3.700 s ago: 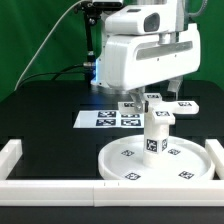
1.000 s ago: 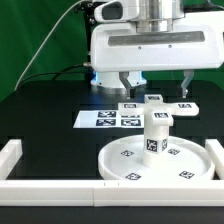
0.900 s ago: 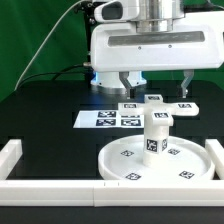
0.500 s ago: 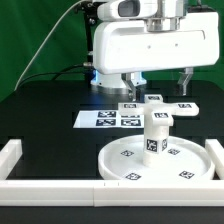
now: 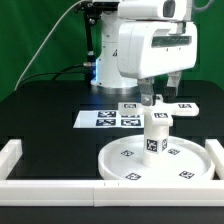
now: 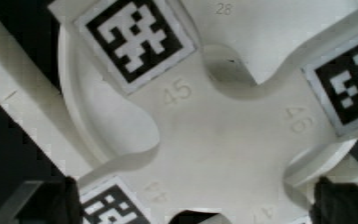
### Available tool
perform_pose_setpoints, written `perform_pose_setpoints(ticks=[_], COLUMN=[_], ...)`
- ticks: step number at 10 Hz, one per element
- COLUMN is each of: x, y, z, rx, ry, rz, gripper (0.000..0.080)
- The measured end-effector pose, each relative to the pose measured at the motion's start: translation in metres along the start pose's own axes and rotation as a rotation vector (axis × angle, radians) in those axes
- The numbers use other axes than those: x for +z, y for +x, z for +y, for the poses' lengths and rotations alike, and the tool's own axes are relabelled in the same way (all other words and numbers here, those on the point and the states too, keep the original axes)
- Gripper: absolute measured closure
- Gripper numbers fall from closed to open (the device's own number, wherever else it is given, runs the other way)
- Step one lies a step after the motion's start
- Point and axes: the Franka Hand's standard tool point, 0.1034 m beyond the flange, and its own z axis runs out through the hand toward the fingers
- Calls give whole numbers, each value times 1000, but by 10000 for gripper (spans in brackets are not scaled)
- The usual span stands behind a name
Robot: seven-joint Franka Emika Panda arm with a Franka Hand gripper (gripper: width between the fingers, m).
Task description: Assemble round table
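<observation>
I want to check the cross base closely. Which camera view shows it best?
The wrist view shows the cross base best: it fills the picture, with its arms and tags sharp. The exterior view shows it only small, on top of the leg, partly behind the open pincer.

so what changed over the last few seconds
The claw turned about its upright axis above the cross base: its body faced the camera broadside a second ago and now shows narrower, angled. Its fingers stayed open, with nothing taken hold of or let go. The cross base on the leg, the disc and the marker board stayed put.
</observation>
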Motion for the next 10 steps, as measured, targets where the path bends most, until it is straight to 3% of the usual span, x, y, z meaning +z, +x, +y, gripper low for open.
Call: perform_pose_setpoints(ticks=[1,4,10], x=[0,0,7], y=[0,2,-4], z=[0,-5,-6], rx=[3,196,225], ry=[1,38,47], rz=[-1,-34,-49], gripper=[150,150,150])
